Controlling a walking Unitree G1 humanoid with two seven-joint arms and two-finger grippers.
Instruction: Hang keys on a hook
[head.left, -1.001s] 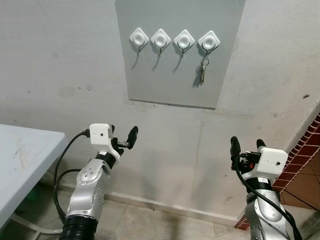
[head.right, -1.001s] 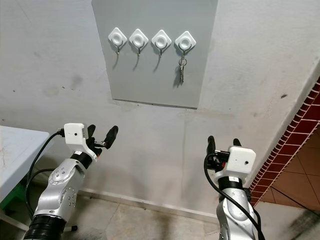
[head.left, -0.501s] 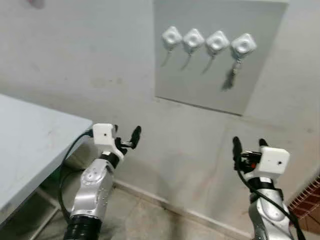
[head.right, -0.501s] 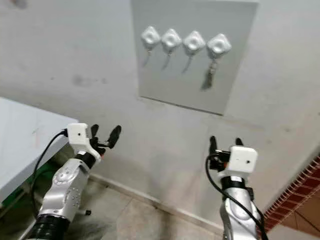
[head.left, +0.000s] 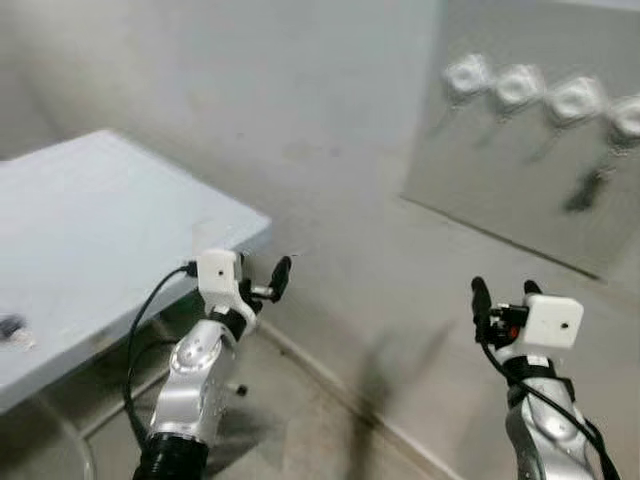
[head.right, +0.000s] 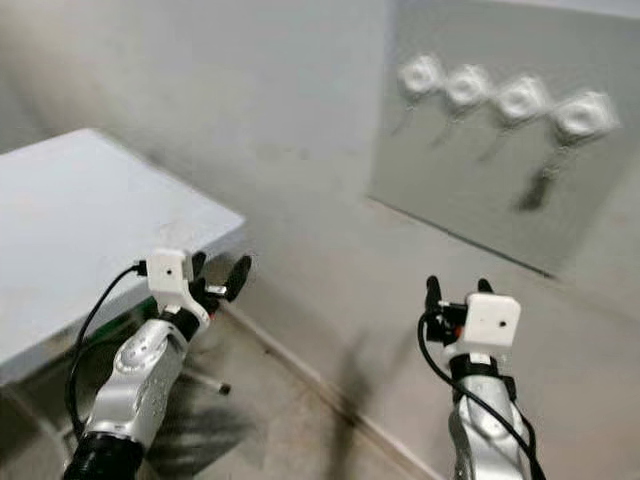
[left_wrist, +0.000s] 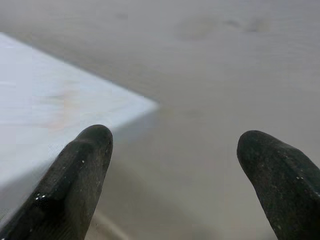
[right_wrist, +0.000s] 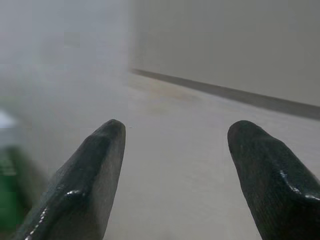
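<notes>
The head views are motion-blurred. A grey panel is mounted on the wall at the 1 to 2 o'clock area of the scene. It carries a row of four white hooks. The keys hang as a dark blurred shape from the rightmost hook, at about 2 o'clock.

A white table occupies the 9 o'clock side, and a small dark object lies near its left edge; its identity cannot be determined.

The left gripper is raised at about 7 o'clock, just beside the table corner. Its fingers stand apart and hold nothing. The left wrist view shows the table corner and the wall beyond the fingers.

The right gripper is raised at about 4 o'clock, below the panel and well apart from the keys. Its fingers are likewise spread and empty, pointing toward the wall.
</notes>
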